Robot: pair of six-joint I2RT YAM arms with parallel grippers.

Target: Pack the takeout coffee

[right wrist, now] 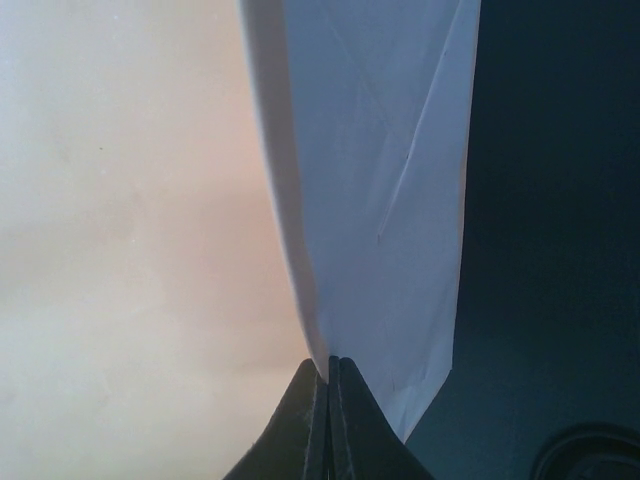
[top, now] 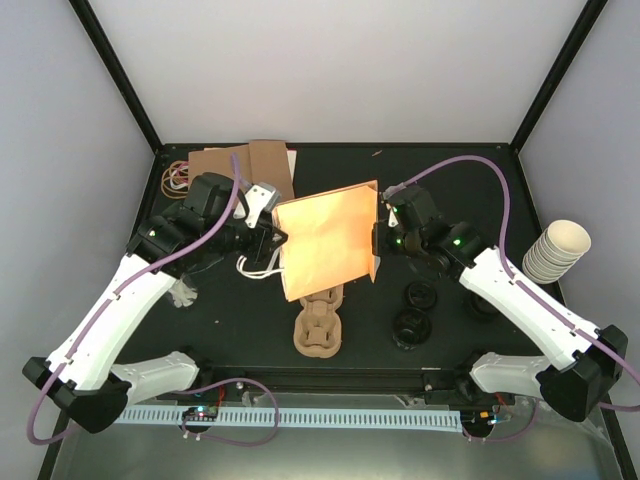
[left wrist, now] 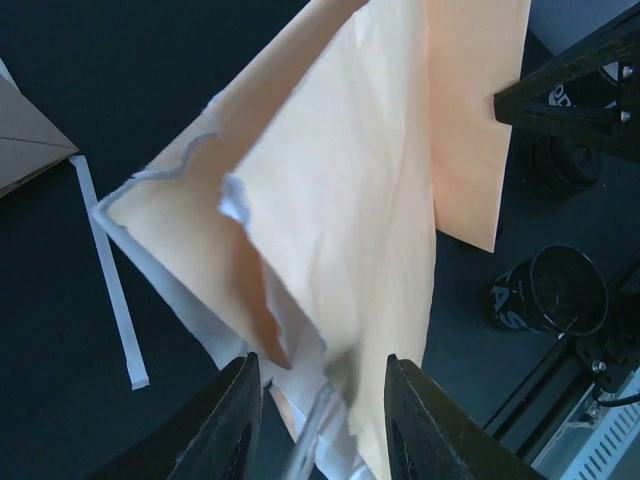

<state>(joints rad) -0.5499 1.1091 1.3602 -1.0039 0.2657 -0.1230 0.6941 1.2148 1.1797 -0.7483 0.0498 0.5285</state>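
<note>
Nearest on the black bench (top: pixel 230 325) was a brown moulded-pulp tray (top: pixel 320 328). It was rough, with lobed pockets, and its far end was covered by the bag.

Right of it stood the takeout coffee cups (top: pixel 411 326), on the bench and outside the tray. They were small and dark with round black plastic lids. Two stood close together, and a third was partly hidden behind the right arm.

At mid-bench an orange paper bag (top: pixel 328 243) was held up between both hands. It was matte and creased, white inside, with white handles (top: pixel 255 266) lying at its left.

- **Left hand** (left wrist: pixel 325 405): the fingers stood apart with the bag's ragged edge between them, not pinched.
- **Right hand** (right wrist: pixel 328 372): clenched on the bag's right edge.

At the right side was a stack of cream lidless paper cups (top: pixel 558 250). At the far left lay flat brown paper bags (top: pixel 250 168) and rubber bands (top: pixel 178 178).
</note>
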